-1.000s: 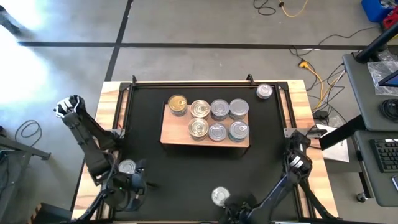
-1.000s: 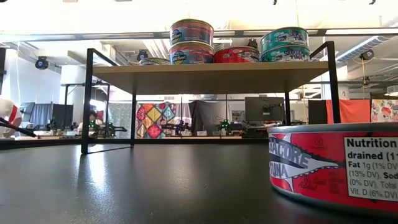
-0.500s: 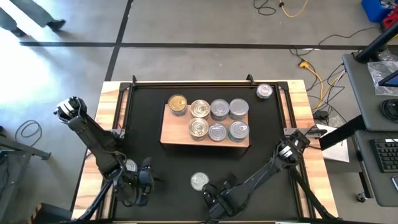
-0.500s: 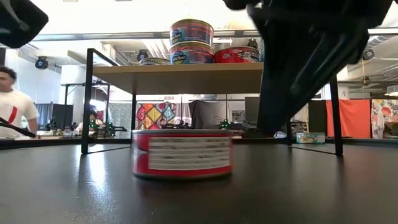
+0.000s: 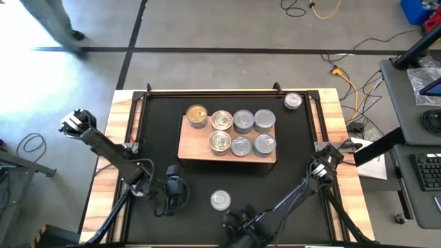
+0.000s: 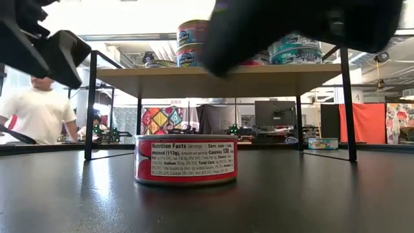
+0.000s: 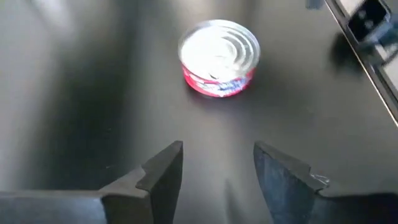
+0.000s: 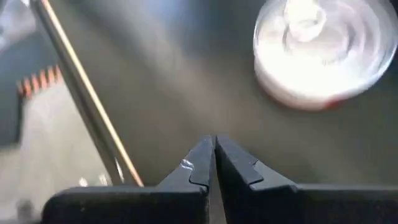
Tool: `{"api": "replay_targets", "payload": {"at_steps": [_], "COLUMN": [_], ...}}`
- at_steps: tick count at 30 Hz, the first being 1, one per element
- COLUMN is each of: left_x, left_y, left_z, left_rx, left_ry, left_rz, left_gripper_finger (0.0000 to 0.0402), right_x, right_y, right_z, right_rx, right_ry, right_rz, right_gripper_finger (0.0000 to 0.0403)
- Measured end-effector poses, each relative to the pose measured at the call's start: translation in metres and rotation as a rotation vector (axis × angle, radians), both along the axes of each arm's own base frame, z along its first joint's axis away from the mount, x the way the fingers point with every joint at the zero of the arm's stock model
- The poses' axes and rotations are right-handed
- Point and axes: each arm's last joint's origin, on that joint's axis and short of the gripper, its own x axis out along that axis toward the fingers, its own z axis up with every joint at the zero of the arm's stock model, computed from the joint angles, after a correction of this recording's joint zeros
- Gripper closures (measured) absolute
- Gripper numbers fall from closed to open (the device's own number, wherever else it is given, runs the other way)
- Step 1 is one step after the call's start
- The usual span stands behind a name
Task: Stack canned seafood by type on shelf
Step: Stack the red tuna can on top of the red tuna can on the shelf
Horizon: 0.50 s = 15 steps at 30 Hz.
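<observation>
the low and left wrist views show the tin's red label; left jaws parted, right closed, both empty.

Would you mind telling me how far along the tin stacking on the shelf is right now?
Mostly done: the shelf already carries tins in stacks. In hand: nothing; the left tool is open and empty, facing a red-labelled tin on the mat, and the right tool is shut and empty beside it. Left: that tin and another tin at the mat's far right corner.
</observation>
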Motion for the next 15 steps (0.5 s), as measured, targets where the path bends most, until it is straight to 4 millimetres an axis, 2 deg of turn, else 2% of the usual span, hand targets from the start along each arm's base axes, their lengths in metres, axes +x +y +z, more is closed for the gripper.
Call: {"api": "replay_targets", "payload": {"at_steps": [6,11,15], "left_x": [0.004,0.005,0.001], "left_y": [-0.005,-0.013,-0.021], "left_z": [-0.007,-0.016,-0.027], "left_rx": [0.025,-0.015,-0.079], "left_ry": [0.032,0.084,0.168], "left_rz": [-0.033,-0.028,-0.052], "left_gripper_finger": [0.0229,0.0235,0.0237], "right_x": [0.019,0.04,0.047], "right_y": [-0.026,-0.048,-0.062], "right_z": [0.004,0.007,-0.003], "right_rx": [-0.032,-0.059,-0.057], "right_ry": [-0.082,-0.123,-0.066], "right_rz": [-0.162,-0.153,-0.132], "right_gripper_finger": [0.039,0.039,0.039]}}
